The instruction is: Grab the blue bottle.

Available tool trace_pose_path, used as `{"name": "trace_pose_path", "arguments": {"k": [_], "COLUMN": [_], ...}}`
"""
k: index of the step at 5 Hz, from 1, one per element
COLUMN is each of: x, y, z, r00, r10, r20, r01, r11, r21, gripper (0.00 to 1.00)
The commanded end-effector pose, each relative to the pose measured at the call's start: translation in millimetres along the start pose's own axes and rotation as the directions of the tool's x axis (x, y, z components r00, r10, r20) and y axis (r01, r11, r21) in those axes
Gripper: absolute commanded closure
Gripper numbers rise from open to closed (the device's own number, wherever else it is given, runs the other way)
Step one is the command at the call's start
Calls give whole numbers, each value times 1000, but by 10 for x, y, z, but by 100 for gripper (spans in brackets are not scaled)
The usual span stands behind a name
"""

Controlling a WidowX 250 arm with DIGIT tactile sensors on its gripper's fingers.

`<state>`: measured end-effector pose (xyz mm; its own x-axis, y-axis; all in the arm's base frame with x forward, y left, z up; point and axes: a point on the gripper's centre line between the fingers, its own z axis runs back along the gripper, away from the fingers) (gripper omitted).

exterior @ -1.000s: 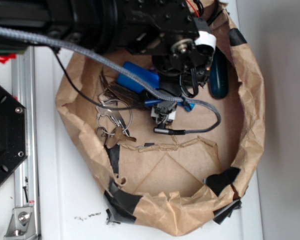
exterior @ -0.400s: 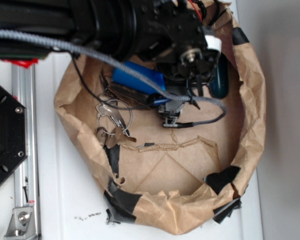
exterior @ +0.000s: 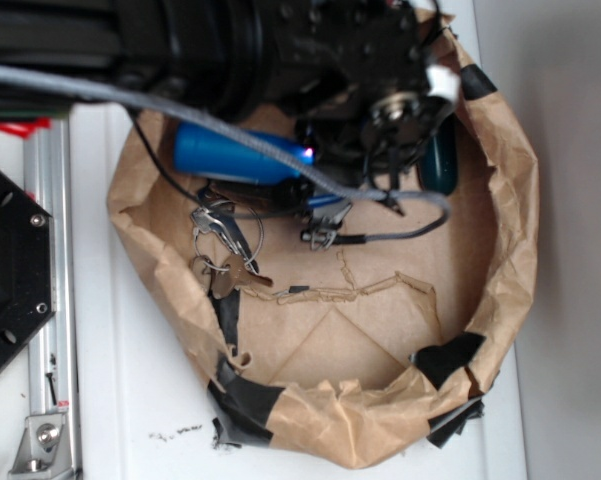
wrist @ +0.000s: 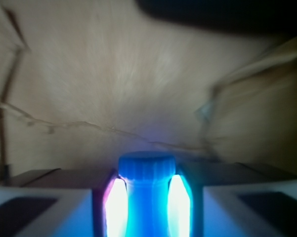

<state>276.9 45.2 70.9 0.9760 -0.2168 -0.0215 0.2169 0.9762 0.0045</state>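
blue bottle (exterior: pixel 238 158): lying sideways in the upper part of the paper nest (exterior: pixel 500 200), neck end in the tool; wrist view shows its cap between the pads
tool (wrist: pixel 147 202): closed on the bottle neck, both pads touching it
teal capsule (exterior: pixel 440 165): right of the bottle, near the nest wall
keys (exterior: pixel 223 245): just below the bottle
table (exterior: pixel 130 400): white, under the nest

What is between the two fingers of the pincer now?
The blue bottle: in the wrist view its neck and cap stand between the pincer fingers.
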Motion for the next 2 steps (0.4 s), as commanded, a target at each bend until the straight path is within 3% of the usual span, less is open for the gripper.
{"name": "trace_pose_path", "arguments": {"k": [1, 2], "x": [407, 461], "y": [-343, -439], "z": [805, 881], "r00": [986, 985], "r10": [71, 88], "r20": [152, 152], "r01": [-66, -87], "r11": [997, 996], "r21": [-39, -14], "gripper": [100, 100]}}
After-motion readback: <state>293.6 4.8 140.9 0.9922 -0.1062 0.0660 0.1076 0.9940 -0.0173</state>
